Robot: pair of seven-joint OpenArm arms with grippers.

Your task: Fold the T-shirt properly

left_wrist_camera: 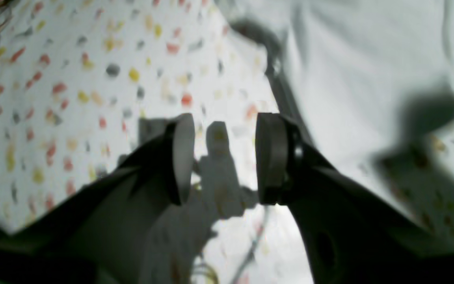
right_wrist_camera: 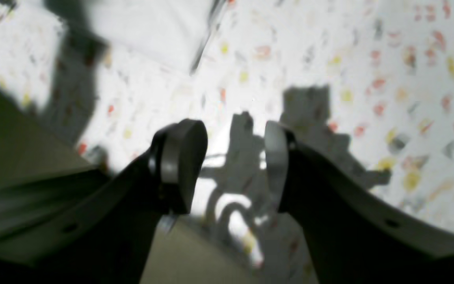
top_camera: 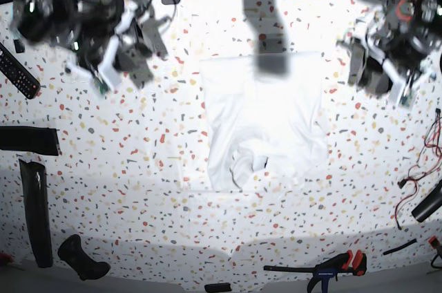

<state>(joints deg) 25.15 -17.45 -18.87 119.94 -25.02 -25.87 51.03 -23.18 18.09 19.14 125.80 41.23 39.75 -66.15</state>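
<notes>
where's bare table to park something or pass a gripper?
Free: wide strip between T-shirt and the black blocks at the left edge; also the band between the shirt hem and the clamp. Crowded: both upper corners, with the arms, and the right edge by the cables.

We see strong glare washing out the T-shirt [top_camera: 266,124]; around it the tabletop [top_camera: 138,168] bends at the edges, and both wrist views are blurred, with dark shadows.

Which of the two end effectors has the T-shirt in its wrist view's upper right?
The left end effector: its wrist view shows the white T-shirt upper right. The right end effector has cloth only upper left.
</notes>
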